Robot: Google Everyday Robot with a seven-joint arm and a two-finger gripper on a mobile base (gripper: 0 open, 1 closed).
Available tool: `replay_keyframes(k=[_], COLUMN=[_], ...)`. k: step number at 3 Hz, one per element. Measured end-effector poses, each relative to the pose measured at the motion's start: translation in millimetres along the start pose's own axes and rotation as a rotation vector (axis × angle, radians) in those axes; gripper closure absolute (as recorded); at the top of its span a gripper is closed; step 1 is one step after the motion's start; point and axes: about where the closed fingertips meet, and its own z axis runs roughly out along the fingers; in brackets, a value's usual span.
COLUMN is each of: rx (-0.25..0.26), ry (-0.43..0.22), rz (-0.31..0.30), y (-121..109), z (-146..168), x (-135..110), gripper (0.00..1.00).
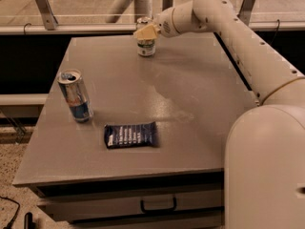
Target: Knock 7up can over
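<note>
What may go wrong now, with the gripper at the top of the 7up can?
1. The 7up can stands upright near the far edge of the table; a push away from the camera may send it off the table.
2. The gripper sits high on the can, so it may slip over the rim and leave it standing.

arm (pixel 248 56): we see it stretched from lower right to the far side, bent at the top | hand (pixel 145 32): pointing left, low over the far edge of our tabletop (pixel 190 94)
</note>
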Motion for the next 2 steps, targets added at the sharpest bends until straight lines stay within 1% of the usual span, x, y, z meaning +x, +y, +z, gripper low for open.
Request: replay_keyframes(k=[1, 2], rx=[-0.033, -0.048], ry=[0.0, 0.058], rz=[-0.018, -0.058], y=[11, 22], z=[-7, -24], x=[-4, -7], gripper=[0.73, 0.95])
